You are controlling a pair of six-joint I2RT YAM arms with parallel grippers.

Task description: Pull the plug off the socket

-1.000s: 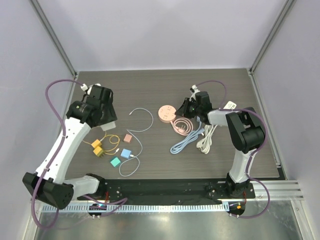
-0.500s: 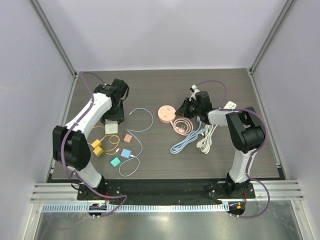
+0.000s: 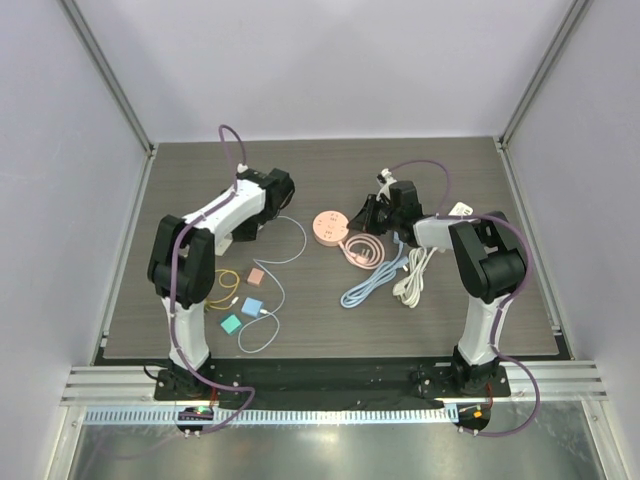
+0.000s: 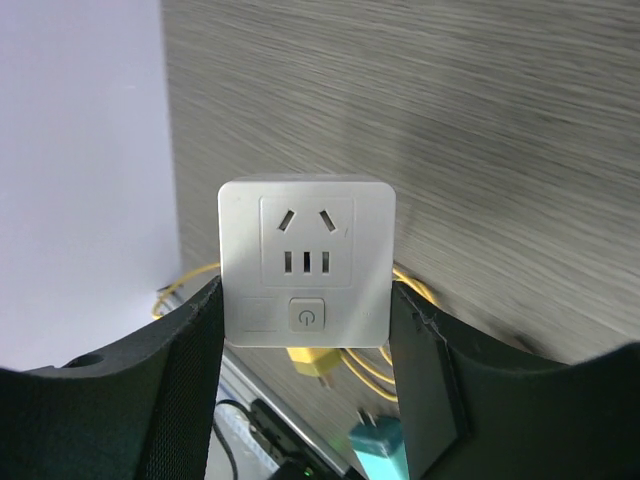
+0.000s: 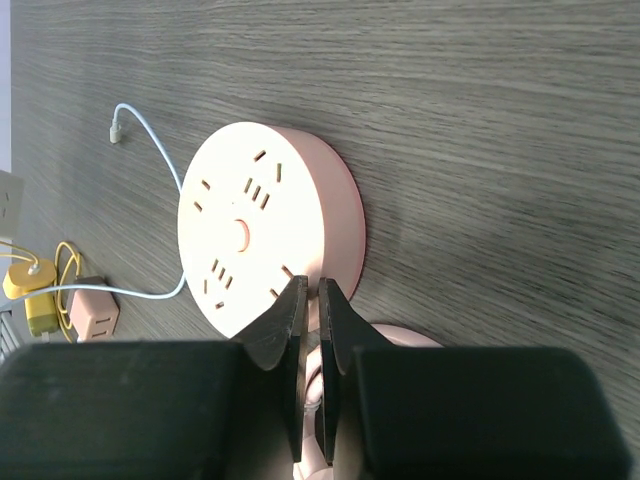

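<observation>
Dark wood-grain counter, pale walls. The left hand is squeezing a white socket cube toward the back-left, and nothing's plugged into its face. The right hand, pressed together, is sitting at the rim of the pink round power strip mid-counter. I'm guessing the pull's done, so next it's setting the cube down gently.

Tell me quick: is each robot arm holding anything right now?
Left gripper: closed on the white socket.
Right gripper: shut, with nothing seen between its jaws, at the edge of the pink socket.
</observation>
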